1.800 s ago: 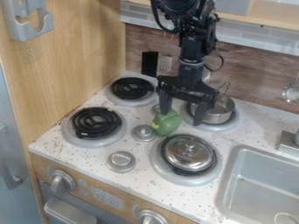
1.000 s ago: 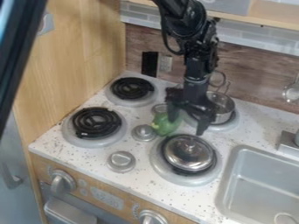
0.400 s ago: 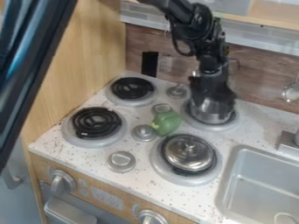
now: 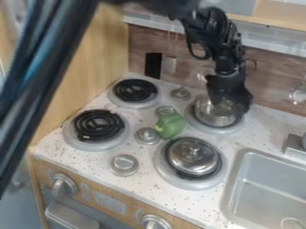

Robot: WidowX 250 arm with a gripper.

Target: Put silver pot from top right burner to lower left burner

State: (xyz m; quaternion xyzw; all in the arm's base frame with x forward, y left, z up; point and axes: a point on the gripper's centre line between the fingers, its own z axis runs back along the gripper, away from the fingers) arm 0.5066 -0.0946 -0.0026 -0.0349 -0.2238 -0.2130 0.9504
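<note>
Speckled desk (image 4: 267, 120) below, my tool (image 4: 229, 103) has reached the silver pot (image 4: 213, 114), likely for grasping; I can't tell its opening or hold.

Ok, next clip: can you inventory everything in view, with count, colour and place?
Pot: 1, silver, top right burner
Lid: 1, silver, lower right burner
Coil burners: 4, black, two left, two right
Bell pepper: 1, green, between burners
Round fixtures: 4, grey, among burners
Countertop: 1, speckled white
Sink: 1, grey, lower right
Control knobs: 2, grey, front panel
Strainer: 1, silver, right wall
Unidentified blurred object: dark, left foreground
Arm: 1, black, from top
End effector: 1, black, at pot
</note>
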